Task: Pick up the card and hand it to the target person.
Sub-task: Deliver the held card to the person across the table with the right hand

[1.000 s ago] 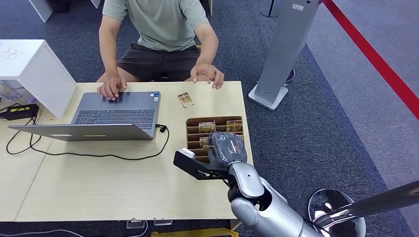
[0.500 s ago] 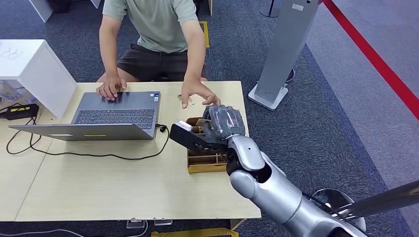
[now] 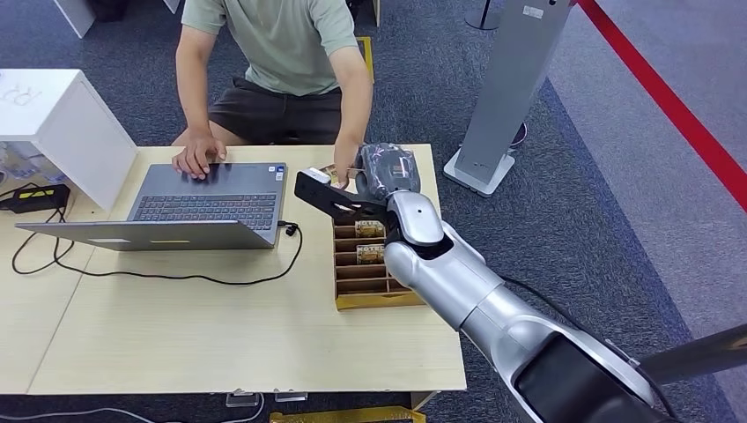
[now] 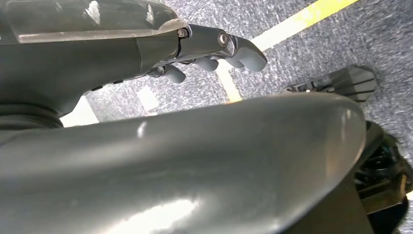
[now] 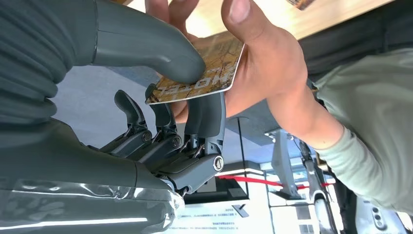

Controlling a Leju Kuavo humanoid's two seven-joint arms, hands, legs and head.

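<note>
Right wrist view gives me the clearest look: the right hand (image 5: 160,97) pinches the card (image 5: 204,68) between its thick thumb and dark fingers, and the person's hand (image 5: 253,63) grips the same card from the other side, thumb laid over its edge. The card is brown and gold with "HOTEL" printed on it.

From the head view I see the right hand (image 3: 385,169) reached out over the far edge of the table (image 3: 176,326), meeting the person's hand (image 3: 345,179) just beyond the card tray (image 3: 374,295). The tray sits near the table's right edge with more cards in its slots. The laptop (image 3: 189,207) lies to the left, the person's other hand (image 3: 195,159) resting on it.

In the left wrist view the left hand (image 4: 214,48) hangs over grey carpet, fingers curled and holding nothing I can see.
</note>
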